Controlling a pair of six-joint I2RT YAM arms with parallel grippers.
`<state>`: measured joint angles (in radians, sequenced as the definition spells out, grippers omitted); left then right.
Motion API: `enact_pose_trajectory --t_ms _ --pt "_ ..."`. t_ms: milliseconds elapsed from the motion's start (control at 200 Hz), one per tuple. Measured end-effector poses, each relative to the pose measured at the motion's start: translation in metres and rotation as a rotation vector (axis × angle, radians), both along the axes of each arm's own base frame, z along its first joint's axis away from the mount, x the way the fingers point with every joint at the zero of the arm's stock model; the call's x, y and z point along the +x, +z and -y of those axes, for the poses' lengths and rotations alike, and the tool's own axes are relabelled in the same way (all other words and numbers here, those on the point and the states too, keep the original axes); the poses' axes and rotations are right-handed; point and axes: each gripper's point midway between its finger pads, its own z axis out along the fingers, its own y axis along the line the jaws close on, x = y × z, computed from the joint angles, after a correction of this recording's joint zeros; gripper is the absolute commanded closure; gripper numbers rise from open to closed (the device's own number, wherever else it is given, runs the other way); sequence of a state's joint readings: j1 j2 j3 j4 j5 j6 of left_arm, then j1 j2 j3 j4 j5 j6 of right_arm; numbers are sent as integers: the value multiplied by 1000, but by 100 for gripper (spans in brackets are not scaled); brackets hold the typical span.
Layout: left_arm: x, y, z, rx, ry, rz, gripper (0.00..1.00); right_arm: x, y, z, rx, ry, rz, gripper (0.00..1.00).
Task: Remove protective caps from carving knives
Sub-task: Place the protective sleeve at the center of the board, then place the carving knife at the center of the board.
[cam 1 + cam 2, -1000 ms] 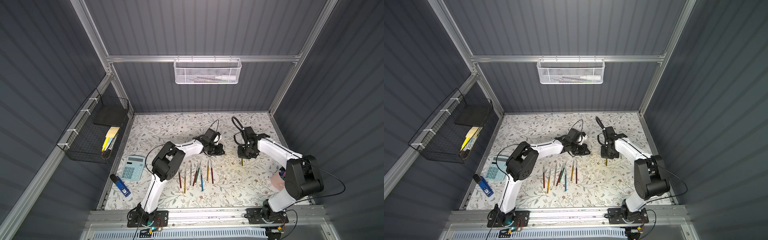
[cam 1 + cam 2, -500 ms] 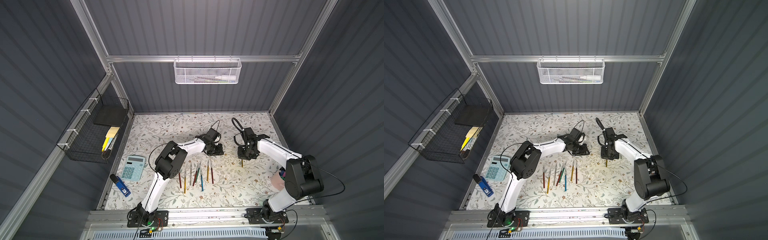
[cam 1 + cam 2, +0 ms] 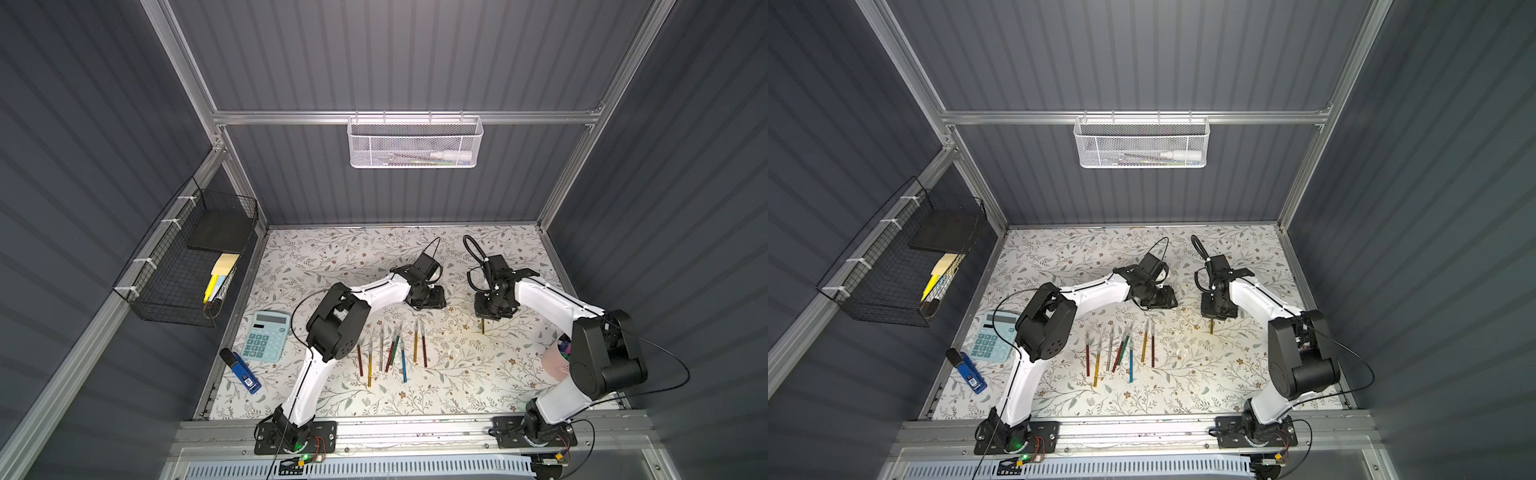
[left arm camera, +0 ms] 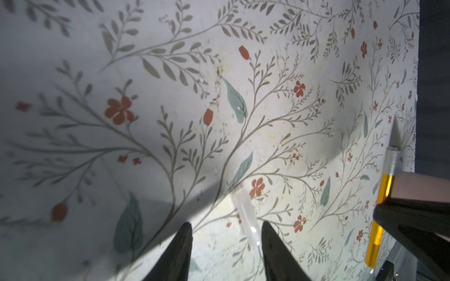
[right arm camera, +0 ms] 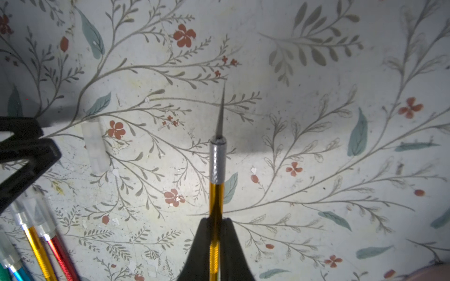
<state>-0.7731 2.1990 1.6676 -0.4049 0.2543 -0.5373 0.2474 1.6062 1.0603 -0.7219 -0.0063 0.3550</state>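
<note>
First, right gripper: clamped on the gold handle of the held knife; its silver collar and bare pointed blade reach out past the fingertips, above the table.
Left gripper: fingers apart and holding nothing. The loose cap lies on the table between them, closer to one finger; whether it touches that finger cannot be told.
Wrist views alone: the right wrist view shows the blade uncapped and the loose cap just beside the left gripper's black finger. The left wrist view shows the held knife side-on.
Top views alone: both top views show the two grippers pointing down, near each other at mid-table. The loose cap cannot be made out there, and only the knife's tail shows beneath the right gripper.
Knife row: on the table, nearer the arm bases than either gripper, handles roughly parallel, a red and a green one crossing.
In the way: the left arm's black elbow stands just beside the row's red end knife.
Around: calculator and blue stapler at the table's left; black wire basket on the left wall; white mesh basket on the rear rail; pink cup, partly hidden by the right arm.
Count: eight knives lying (three red, two gold, one each silver, green and blue) plus one held. The nearest ones wear clear caps. One loose cap.
</note>
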Motion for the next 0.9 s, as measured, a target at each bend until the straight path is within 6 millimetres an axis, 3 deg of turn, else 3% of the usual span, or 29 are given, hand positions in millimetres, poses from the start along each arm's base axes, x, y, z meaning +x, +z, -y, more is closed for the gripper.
enact_pose_trajectory --t_ms 255,455,700,901 --pt "-13 63 -43 -5 -2 114 31 3 1 -15 65 23 10 91" --pt "-29 95 -94 3 38 186 1 0 -4 -45 84 99 0 91" --pt "-34 123 -151 23 139 257 0 3 -15 -96 90 201 -15 91" --pt "-45 125 -166 32 155 275 1 7 -18 -122 91 237 -12 91"
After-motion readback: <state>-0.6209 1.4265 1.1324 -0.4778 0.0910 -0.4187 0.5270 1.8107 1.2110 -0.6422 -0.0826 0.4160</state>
